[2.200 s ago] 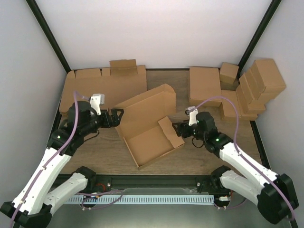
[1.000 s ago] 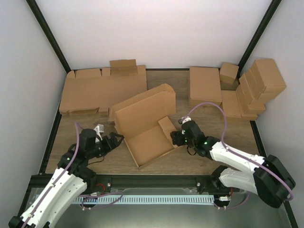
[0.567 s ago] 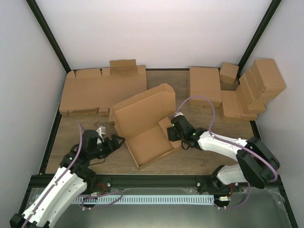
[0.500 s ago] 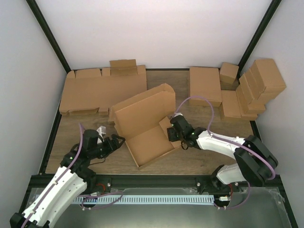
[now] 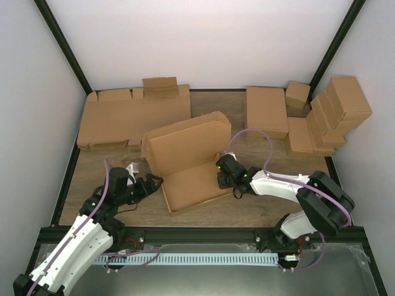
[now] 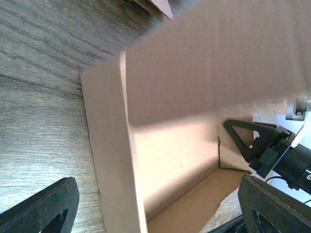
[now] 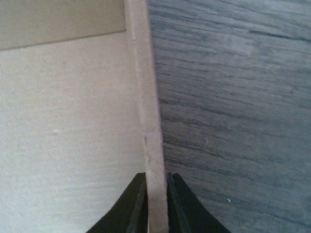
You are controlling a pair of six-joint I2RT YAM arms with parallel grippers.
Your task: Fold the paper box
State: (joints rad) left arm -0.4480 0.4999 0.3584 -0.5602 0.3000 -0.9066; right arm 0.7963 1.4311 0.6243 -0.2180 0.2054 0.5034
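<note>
On the wooden tabletop (image 5: 111, 159), the half-formed brown corrugated cardboard paper box (image 5: 185, 151) lies with its long axis running leftward from the right claw (image 5: 220, 176). That claw is pinched nearly closed on the box's right end wall. The left claw (image 5: 155, 182) gapes empty, with the box just to its right.

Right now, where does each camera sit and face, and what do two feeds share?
Top external: above and behind the arms, looking down on the table; both arms show, left gripper open beside the paper box, right gripper at its right wall.
Left wrist: looks sideways into the box; own open fingers at the bottom corners.
Right wrist: looks along the box wall pinched between its fingertips.
Shared: top and left wrist both show the right gripper.
</note>
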